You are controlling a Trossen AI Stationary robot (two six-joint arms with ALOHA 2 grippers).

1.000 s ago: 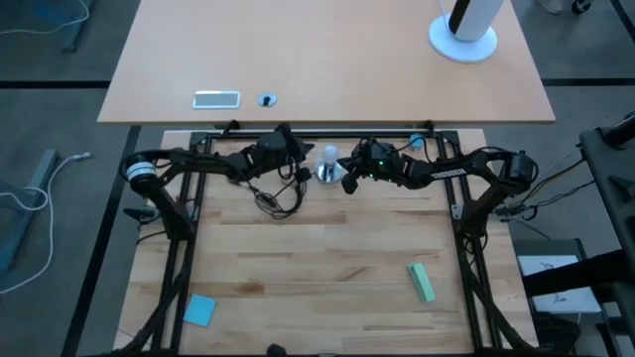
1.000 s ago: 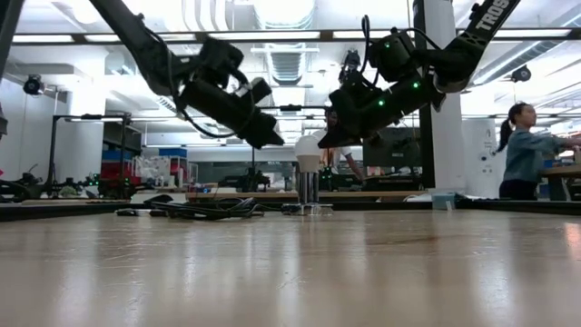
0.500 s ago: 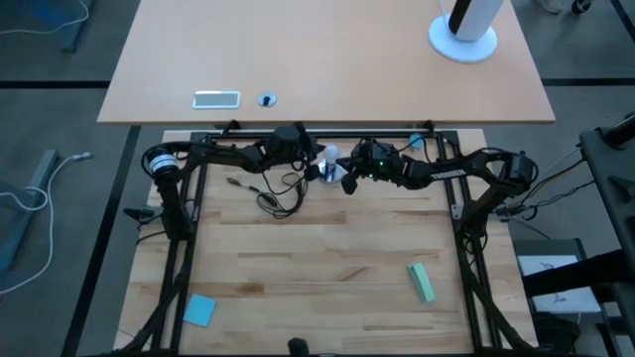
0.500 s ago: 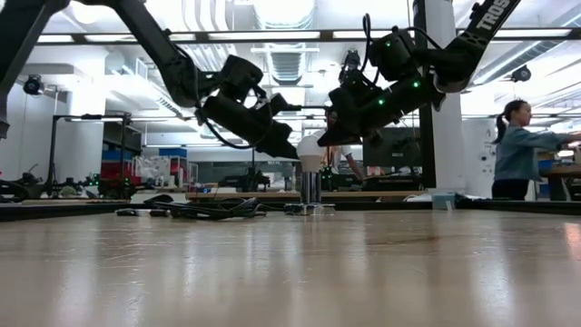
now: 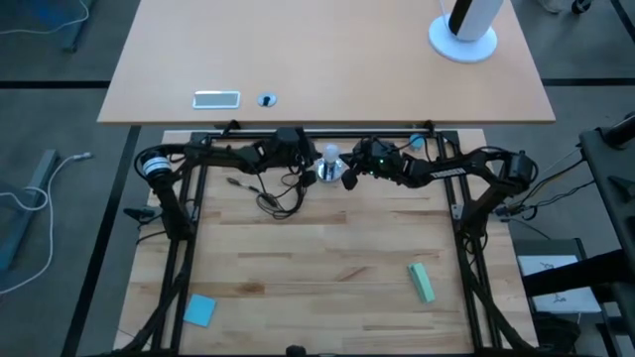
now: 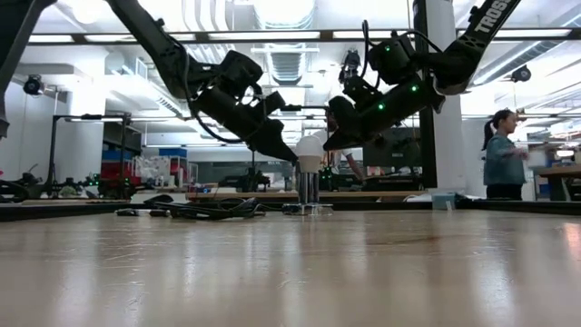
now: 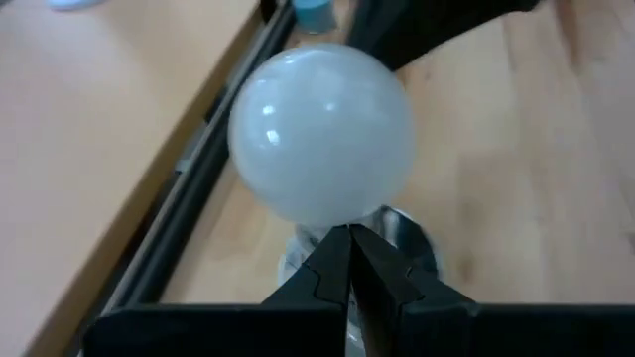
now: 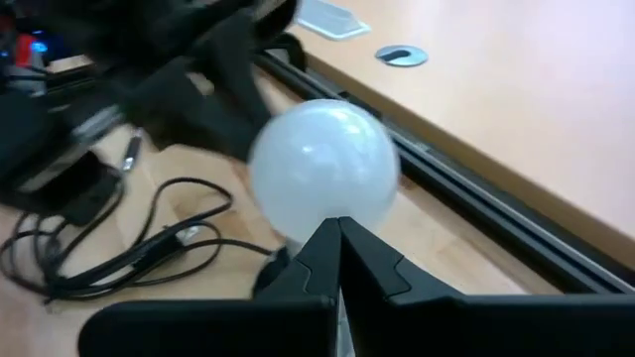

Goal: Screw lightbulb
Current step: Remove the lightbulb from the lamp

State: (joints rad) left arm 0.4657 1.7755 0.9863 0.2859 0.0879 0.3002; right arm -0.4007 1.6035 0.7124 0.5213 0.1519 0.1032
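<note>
Currently catalogued: lightbulb, frosted white, seated base-down in the silver socket at the far middle of the tabletop. Long axis vertical; dome up, screw base down. My left end effector and right end effector flank the dome, each with fingers together, clamped on nothing. Judged method: part the fingers, grip the dome lightly, twist about the upright axis without tilting.

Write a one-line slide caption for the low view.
Both shut tools, left tool and right tool, flank the frosted lightbulb standing upright in its socket on the wooden table.
</note>
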